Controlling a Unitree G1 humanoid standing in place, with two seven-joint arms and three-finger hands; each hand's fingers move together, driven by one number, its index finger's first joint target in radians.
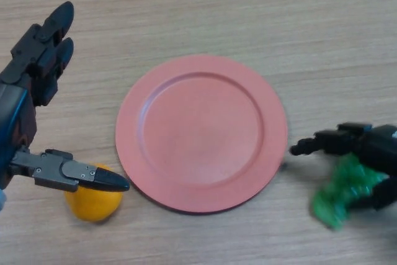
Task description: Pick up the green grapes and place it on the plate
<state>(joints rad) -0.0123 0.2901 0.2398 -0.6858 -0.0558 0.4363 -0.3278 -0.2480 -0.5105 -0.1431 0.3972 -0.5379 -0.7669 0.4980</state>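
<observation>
The green grapes [343,192] are at the right, just off the rim of the empty red plate [201,131] that lies in the middle of the table. My right hand [372,150] comes in from the right edge and sits over the bunch. Its fingers reach left above the grapes and its thumb closes in from the lower right, but the bunch is not yet pinched between them. I cannot tell whether the grapes rest on the table or are lifted off it. My left hand [34,60] is open at the far left, idle, with its thumb stretched over an orange.
An orange [93,202] lies on the wooden table [248,10] at the lower left, close to the plate's rim and partly under my left thumb.
</observation>
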